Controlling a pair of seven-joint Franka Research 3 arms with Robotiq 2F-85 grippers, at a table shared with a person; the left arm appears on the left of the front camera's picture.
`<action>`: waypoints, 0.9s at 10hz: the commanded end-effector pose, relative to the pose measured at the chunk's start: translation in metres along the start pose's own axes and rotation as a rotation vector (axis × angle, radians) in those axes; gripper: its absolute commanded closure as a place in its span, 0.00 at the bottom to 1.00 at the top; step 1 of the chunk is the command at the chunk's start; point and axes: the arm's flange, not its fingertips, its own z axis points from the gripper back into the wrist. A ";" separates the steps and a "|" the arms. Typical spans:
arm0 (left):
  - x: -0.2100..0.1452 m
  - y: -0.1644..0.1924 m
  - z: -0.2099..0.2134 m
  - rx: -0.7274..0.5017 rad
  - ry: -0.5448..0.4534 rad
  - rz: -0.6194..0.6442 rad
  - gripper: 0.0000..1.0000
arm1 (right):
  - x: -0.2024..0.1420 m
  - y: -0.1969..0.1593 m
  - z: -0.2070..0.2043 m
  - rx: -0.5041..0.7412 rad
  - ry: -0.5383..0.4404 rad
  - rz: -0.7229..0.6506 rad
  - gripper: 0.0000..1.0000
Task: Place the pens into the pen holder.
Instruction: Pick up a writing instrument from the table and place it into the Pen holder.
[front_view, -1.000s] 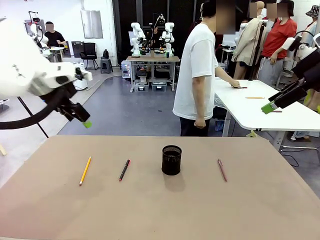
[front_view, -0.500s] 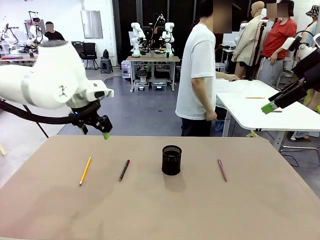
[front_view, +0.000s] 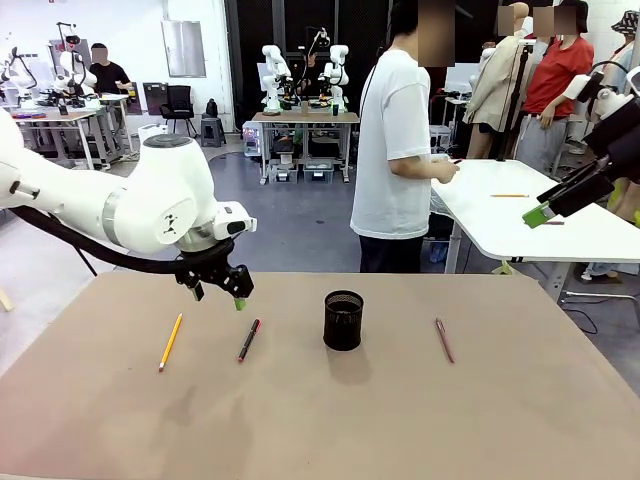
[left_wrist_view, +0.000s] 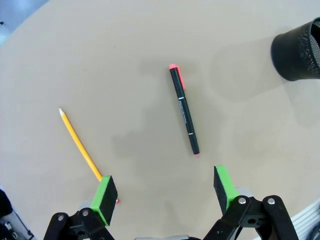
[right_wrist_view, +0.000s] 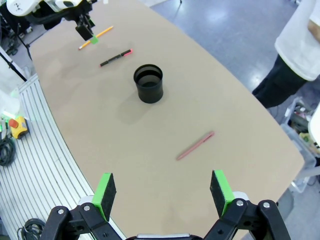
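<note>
Left arm has swung in from the left edge. Its pincer (front_view: 220, 297) now hangs over the counter (front_view: 320, 430), just above the far end of the black pen with red cap (front_view: 249, 340). Right arm, pens and holder are all where they were.

- **Left pincer:** jaws wide, nothing between them. In the wrist view the black pen lies just ahead of the pads (left_wrist_view: 106, 192), slanted, cap end away. The yellow pencil (front_view: 171, 341) runs off to one side, its near end right by one pad. This reads as lining up on the black pen. The wrist is already turned so the jaws close roughly across the barrel rather than along it. Watch that the pad doesn't clip the pencil on the way down.
- **Layout:** the pen holder (front_view: 343, 320) stands upright mid-counter with its mouth open, so either arm can likely reach it. All three sticks lie flat and well apart, with pencil and black pen on the left of it and the red-pink pen (front_view: 444, 340) on the right. That spacing gives the fingers room around each one, and the split suggests one side per arm.
- **Right pincer (front_view: 545, 210):** parked high off the right side, jaws wide and empty. Probably held clear while the left arm works.
- **Progress:** nothing is in the holder yet.
</note>
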 end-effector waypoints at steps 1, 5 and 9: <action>-0.003 0.011 0.015 0.015 -0.009 0.013 0.00 | 0.001 0.000 0.001 0.007 -0.011 0.002 0.00; 0.000 0.009 0.013 0.009 -0.011 0.014 0.00 | 0.001 0.000 0.001 0.007 -0.011 0.002 0.00; 0.032 -0.011 -0.039 0.053 0.136 0.048 0.00 | 0.001 0.000 0.001 0.007 -0.011 0.002 0.00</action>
